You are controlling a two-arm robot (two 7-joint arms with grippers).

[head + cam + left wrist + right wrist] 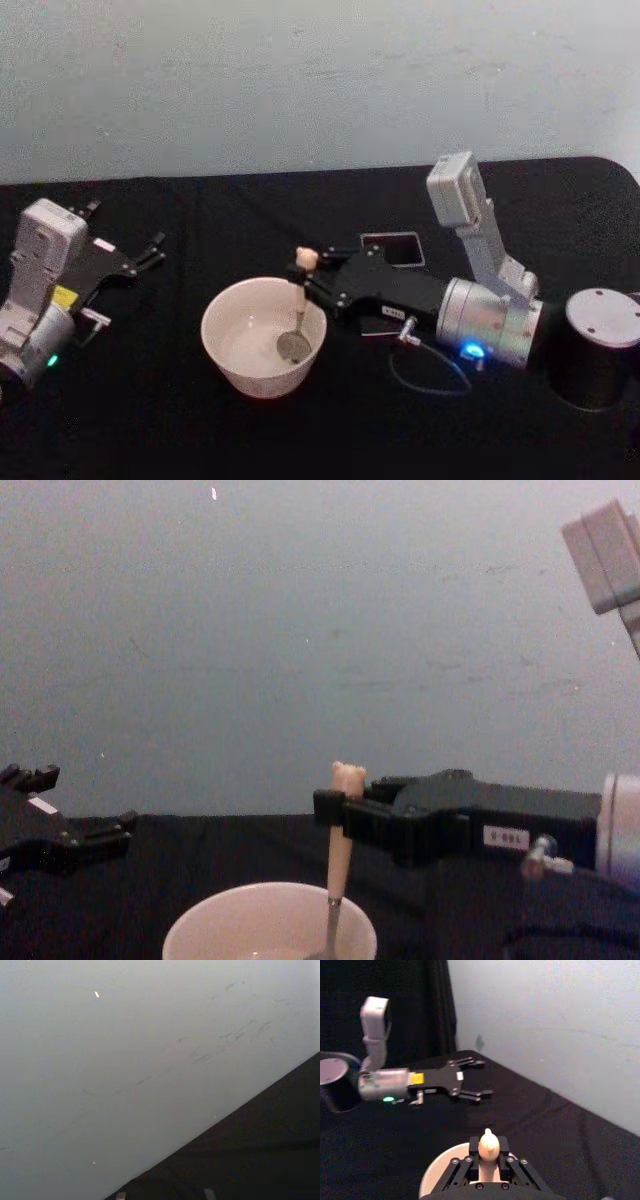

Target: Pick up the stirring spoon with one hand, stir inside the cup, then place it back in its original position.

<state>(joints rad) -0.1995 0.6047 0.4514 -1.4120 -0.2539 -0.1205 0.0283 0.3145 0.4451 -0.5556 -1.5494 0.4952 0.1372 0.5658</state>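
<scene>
The right gripper (304,272) clamps the spoon (300,308) just below its knob. The spoon stands upright, its bowl low in the cup (214,318), toward the right wall. I would stir in small circles, keeping the neck off the rim. The holder (394,249) stands just behind the gripper. The left gripper (128,232) hangs spread open above the desk (150,420), well apart.

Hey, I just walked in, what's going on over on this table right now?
The right hand grips the stirring spoon by its cream handle, holding it upright with the metal bowl down inside the cup. The dark grey square holder stands just behind that hand. The left hand sits open off to the left, touching nothing.
</scene>
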